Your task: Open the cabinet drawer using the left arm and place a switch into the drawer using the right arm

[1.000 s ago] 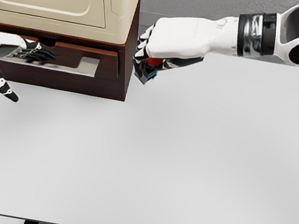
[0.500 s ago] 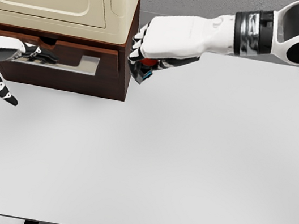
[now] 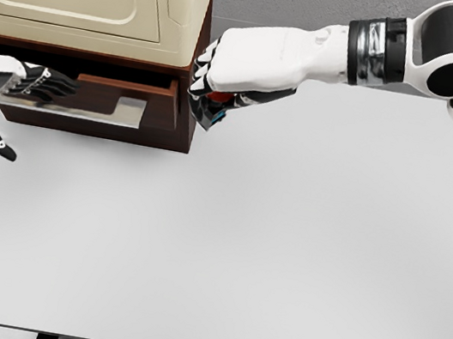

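Drawer (image 3: 90, 103) part-open; right robot hand (image 3: 226, 65) grips switch (image 3: 215, 108).

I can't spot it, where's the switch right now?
In the head view, the switch is gripped in the right hand, beside the cabinet's right edge.

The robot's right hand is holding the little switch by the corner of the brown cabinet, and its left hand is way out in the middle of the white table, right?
Not quite. The head view shows the left hand at the cabinet drawer, fingers on its front, not mid-table. The rest holds: the right hand grips the switch beside the corner of the brown cabinet.
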Action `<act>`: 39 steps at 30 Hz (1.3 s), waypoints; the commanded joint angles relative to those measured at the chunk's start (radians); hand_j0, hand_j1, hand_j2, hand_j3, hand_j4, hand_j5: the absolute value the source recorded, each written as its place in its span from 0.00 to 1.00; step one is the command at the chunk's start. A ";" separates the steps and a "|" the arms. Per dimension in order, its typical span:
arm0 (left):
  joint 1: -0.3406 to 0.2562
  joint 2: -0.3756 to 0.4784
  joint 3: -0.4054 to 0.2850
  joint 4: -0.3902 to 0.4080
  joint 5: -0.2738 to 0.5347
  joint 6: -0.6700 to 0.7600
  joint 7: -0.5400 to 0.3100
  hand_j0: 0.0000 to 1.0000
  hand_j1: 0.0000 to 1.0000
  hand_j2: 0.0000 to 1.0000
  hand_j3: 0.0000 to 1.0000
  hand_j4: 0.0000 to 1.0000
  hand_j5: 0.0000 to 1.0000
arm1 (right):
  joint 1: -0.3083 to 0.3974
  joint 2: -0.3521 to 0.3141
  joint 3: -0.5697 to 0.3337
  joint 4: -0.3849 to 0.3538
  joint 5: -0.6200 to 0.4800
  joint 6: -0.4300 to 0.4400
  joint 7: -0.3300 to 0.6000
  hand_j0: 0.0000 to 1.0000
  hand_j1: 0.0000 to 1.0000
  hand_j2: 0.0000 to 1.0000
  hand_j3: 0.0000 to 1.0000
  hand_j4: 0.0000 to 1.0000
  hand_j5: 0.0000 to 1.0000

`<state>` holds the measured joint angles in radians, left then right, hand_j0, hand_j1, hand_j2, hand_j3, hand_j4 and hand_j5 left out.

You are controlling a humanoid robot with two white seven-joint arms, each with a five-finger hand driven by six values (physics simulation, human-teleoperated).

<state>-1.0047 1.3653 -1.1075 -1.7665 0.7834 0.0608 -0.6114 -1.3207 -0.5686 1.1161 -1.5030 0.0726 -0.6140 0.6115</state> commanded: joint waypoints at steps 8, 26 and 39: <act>0.005 0.024 -0.002 -0.001 0.004 0.001 0.001 1.00 1.00 1.00 1.00 1.00 1.00 | -0.006 0.016 -0.002 0.006 -0.005 0.003 -0.001 0.48 0.48 0.48 0.48 0.48 0.48; 0.032 0.031 0.006 -0.001 0.125 0.005 0.001 1.00 1.00 1.00 1.00 1.00 1.00 | -0.011 0.013 -0.004 0.003 -0.005 0.003 -0.001 0.49 0.49 0.49 0.49 0.49 0.49; 0.043 0.034 -0.002 -0.001 0.250 0.007 0.001 1.00 1.00 1.00 1.00 1.00 1.00 | -0.011 0.012 -0.005 0.001 -0.005 0.003 -0.001 0.49 0.49 0.49 0.49 0.49 0.49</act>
<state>-0.9571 1.3964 -1.1049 -1.7672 1.0189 0.0667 -0.6099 -1.3315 -0.5562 1.1118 -1.5010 0.0732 -0.6140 0.6112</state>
